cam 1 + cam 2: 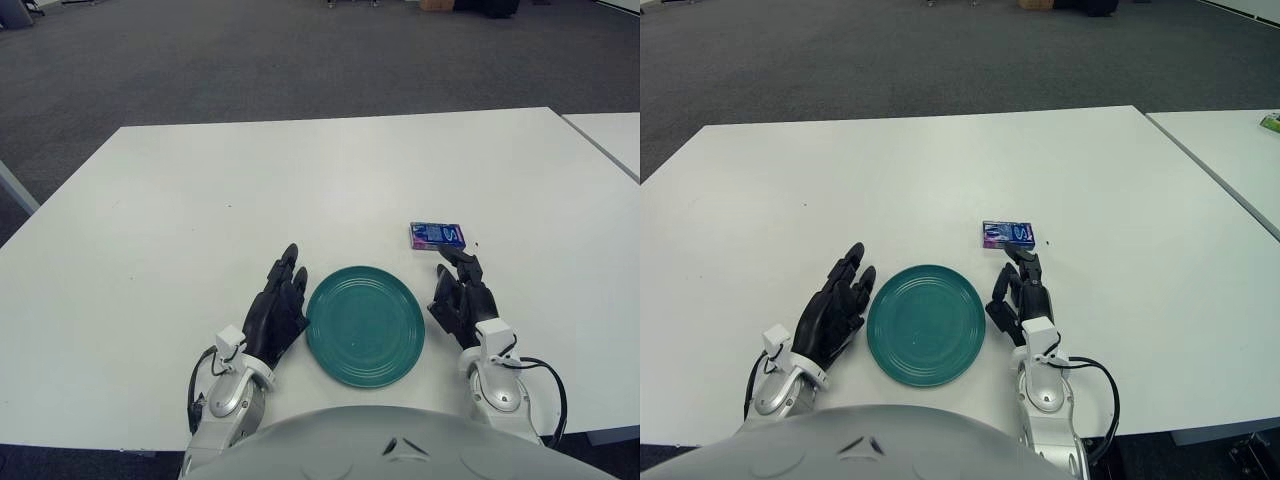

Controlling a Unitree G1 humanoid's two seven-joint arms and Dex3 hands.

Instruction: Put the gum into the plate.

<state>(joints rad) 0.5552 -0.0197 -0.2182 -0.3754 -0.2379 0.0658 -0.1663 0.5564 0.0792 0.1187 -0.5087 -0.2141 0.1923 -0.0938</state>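
The gum [437,236], a small blue and purple pack, lies flat on the white worktop [200,200], just beyond and to the right of the teal plate [365,325], which sits empty near the robot's body. The right robot hand [459,298] rests beside the plate's right rim with its fingers extended and loosely spread, holding nothing; its fingertips point toward the pack and sit very near its near edge, though whether they touch it is hard to tell from this angle. The left robot hand [277,310] lies parked at the plate's left rim, fingers likewise relaxed and empty. The step in hand looks like the reach for the gum. To do it well, the right robot hand should probably move forward over the pack, lower with thumb and fingers straddling its short sides, and close firmly, since a flat, thin box on a smooth surface may slide away if nudged from one side first.
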